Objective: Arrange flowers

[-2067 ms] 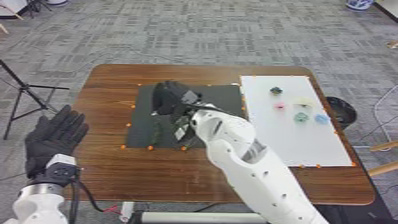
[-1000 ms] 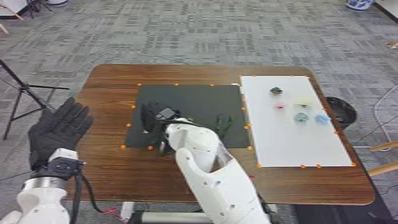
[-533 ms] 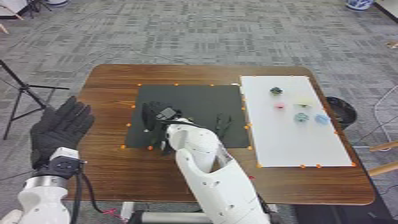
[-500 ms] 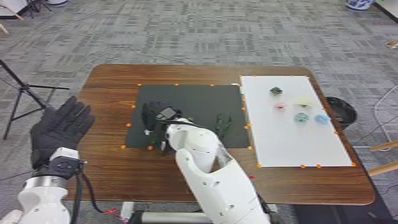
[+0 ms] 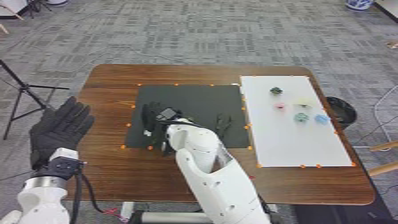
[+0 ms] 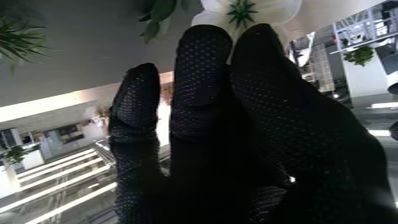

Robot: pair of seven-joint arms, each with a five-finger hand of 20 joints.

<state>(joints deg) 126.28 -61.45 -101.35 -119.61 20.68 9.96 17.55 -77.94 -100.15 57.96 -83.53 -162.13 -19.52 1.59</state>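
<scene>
A white flower (image 6: 242, 12) with a green, star-shaped centre is at the fingertips of the right hand (image 5: 156, 120). That hand is partly open, its gloved fingers bent and close together; whether they touch the petals, I cannot tell. In the head view, the hand is over the left part of a black mat (image 5: 191, 97). Green stems (image 5: 224, 124) lie on the mat's right part.

To the right of the mat is a white board (image 5: 311, 145) bearing small blooms: dark green (image 5: 276, 90) at the far end, pink (image 5: 280, 105) and cream (image 5: 303, 102) nearer, then pale green (image 5: 301, 117) beside blue (image 5: 321, 119). Orange dots edge both mat and board.

Under everything is a brown table (image 5: 115, 175). At its left edge is the left hand (image 5: 59, 131), open and holding nothing, fingers extended. A black bin (image 5: 346, 114) stands beyond the table's right edge.
</scene>
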